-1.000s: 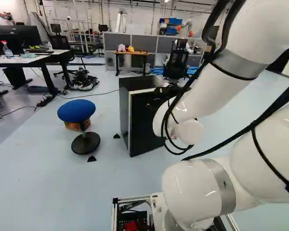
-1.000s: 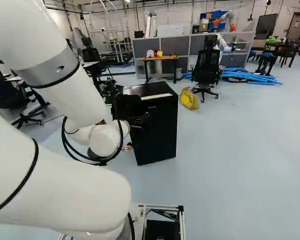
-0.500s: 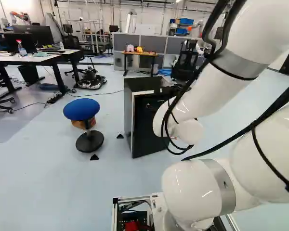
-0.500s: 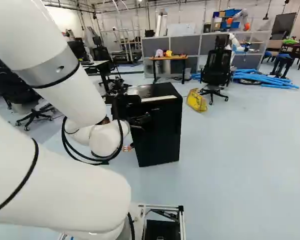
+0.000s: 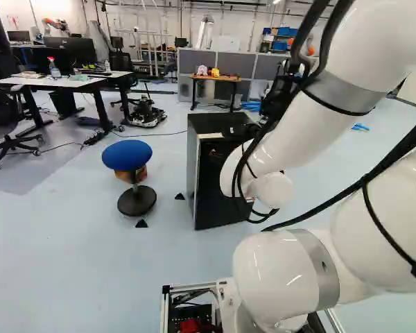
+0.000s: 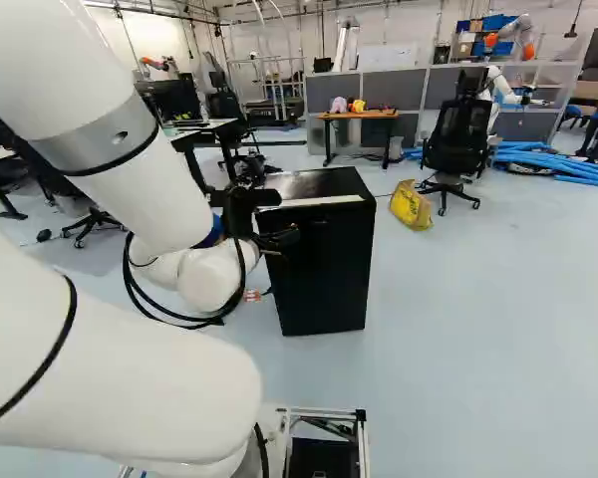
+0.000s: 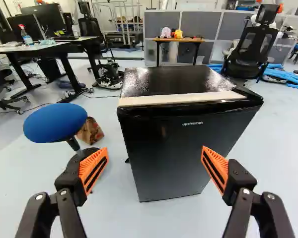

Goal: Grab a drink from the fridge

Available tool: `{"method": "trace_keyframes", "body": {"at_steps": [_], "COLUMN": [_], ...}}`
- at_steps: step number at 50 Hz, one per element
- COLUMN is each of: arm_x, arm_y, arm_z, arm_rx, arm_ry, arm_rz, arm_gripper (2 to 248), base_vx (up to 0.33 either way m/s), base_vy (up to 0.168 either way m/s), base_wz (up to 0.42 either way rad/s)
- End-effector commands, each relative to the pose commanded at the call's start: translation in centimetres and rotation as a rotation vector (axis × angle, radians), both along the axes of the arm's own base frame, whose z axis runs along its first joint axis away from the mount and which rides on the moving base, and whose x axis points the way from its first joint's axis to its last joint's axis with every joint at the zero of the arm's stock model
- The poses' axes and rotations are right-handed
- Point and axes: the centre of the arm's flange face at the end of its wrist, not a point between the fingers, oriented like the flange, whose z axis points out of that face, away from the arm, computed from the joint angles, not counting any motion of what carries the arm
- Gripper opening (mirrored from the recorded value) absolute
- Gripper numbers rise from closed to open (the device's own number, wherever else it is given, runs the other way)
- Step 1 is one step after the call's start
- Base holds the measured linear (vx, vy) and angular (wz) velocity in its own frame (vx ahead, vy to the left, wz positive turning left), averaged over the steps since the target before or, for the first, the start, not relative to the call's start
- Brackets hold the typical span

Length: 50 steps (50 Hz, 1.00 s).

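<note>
**Black box-shaped fridge [image 7: 174, 148] shut, with the gripper [image 6: 279, 239] wide before it**

The fridge stands on the pale blue-grey floor [image 5: 90, 263] ahead of the white jointed arm [image 6: 140, 189], its door closed and its inside hidden. A cream strip [image 7: 179, 98] runs along the front edge of its glossy black top. In the wrist view the gripper's two black fingers, with ribbed orange pads [image 7: 94, 168], are spread far apart, and the fridge front lies beyond them. The gripper looks to be apart from the door, though the arm covers part of it in the base views.

Near the fridge, to its left in the left base view, is a stool with a round blue seat [image 5: 127, 155] and a black base; a brown patterned box [image 7: 91, 131] sits close behind it. Farther back, a wooden-topped bench [image 6: 374, 114] carries a pink toy [image 7: 166, 32] and a yellow toy [image 7: 178, 33], before grey partition panels [image 7: 202, 24]. In the right base view, a yellow bag [image 6: 411, 205] lies right of the fridge, near a black wheeled chair [image 6: 458, 139] and long blue tubes [image 6: 548, 157].
</note>
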Motion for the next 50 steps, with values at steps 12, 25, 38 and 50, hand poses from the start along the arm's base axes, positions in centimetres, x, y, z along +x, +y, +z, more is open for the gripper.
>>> {"method": "trace_keyframes", "body": {"at_steps": [12, 25, 38, 50], "arm_x": [0.0, 0.0, 0.0, 0.0], "arm_y": [0.0, 0.0, 0.0, 0.0], "arm_z": [0.0, 0.0, 0.0, 0.0], "arm_rx": [0.0, 0.0, 0.0, 0.0], "arm_ry": [0.0, 0.0, 0.0, 0.0], "arm_rz": [0.0, 0.0, 0.0, 0.0], "arm_gripper": [247, 247, 247, 247], "base_vx": [0.036, 0.025, 0.019, 0.005], "base_vy": [-0.033, -0.025, -0.022, -0.018], "base_wz": [0.164, 0.16, 0.162, 0.106]}}
